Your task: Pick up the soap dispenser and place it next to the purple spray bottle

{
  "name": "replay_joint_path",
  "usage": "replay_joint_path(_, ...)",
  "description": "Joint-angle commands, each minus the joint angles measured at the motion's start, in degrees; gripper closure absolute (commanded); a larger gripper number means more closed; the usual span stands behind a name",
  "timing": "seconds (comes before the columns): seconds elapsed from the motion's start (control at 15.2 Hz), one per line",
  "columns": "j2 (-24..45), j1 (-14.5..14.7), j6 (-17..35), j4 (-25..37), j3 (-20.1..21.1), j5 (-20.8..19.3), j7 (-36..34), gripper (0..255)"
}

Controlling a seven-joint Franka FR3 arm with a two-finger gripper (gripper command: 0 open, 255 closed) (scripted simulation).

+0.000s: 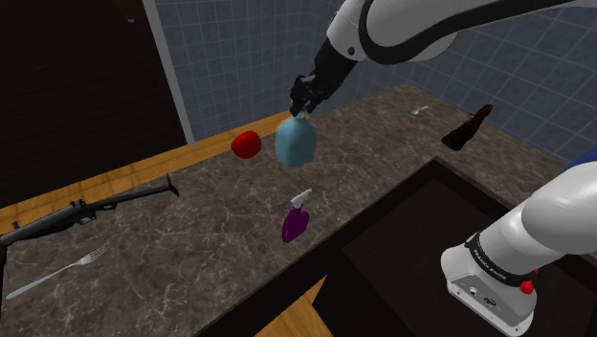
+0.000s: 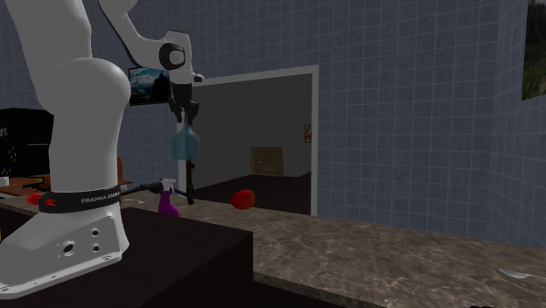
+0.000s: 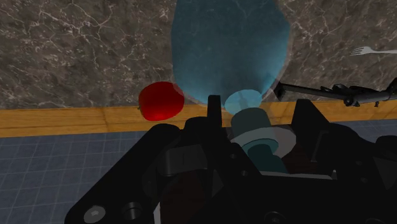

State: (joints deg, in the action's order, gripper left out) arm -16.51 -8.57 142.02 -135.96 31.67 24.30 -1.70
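all-black two-finger gripper (image 1: pixel 304 100) clamped on neck of translucent pale-blue soap dispenser (image 1: pixel 296 142), held in air over dark marbled countertop (image 1: pixel 191 239), near purple spray bottle (image 1: pixel 295 222) with white trigger head. red round fruit (image 1: pixel 246 145) beyond bottle, apart. black rifle-like object (image 1: pixel 86 211) and silver fork (image 1: pixel 57 272) well apart from bottle, toward shoulder view's left. open counter around bottle; dark raised block under robot's base to shoulder view's right of it.
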Motion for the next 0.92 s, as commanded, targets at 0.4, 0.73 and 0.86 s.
replay_joint_path(0.4,10.4,-1.5,3.5,8.5,10.2,-12.2,-16.8,255)
replay_joint_path(0.73,12.9,-1.7,7.6,6.4,10.8,-14.1,-18.0,255)
replay_joint_path(0.86,14.0,-1.7,9.2,5.7,11.0,-15.2,-18.6,255)
